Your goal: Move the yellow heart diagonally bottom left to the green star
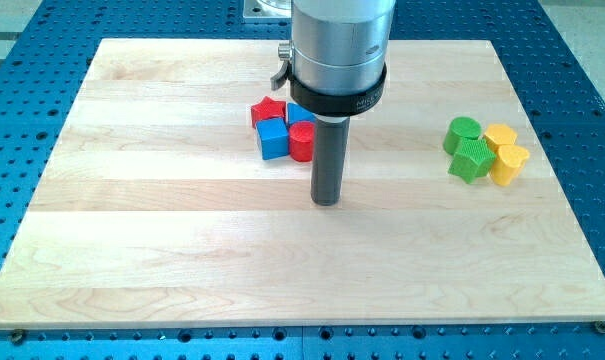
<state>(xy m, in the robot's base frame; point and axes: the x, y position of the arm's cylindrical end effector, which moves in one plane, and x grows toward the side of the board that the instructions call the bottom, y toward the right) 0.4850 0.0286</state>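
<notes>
My tip (pixel 326 201) rests on the wooden board (pixel 182 250) near its middle, just below and right of a red and blue cluster. The green star (pixel 471 160) lies far to the tip's right, near the board's right edge. Two yellow blocks touch it on its right. The lower one (pixel 510 165) looks like the yellow heart and sits level with the star. The upper yellow block (pixel 500 135) has a shape I cannot make out. A green cylinder (pixel 463 131) sits just above the star.
A cluster sits up and left of my tip: a red star (pixel 267 109), a blue cube (pixel 273 139), a red cylinder (pixel 301 143) and a blue block (pixel 299 112) partly hidden by the arm's grey body (pixel 340 45).
</notes>
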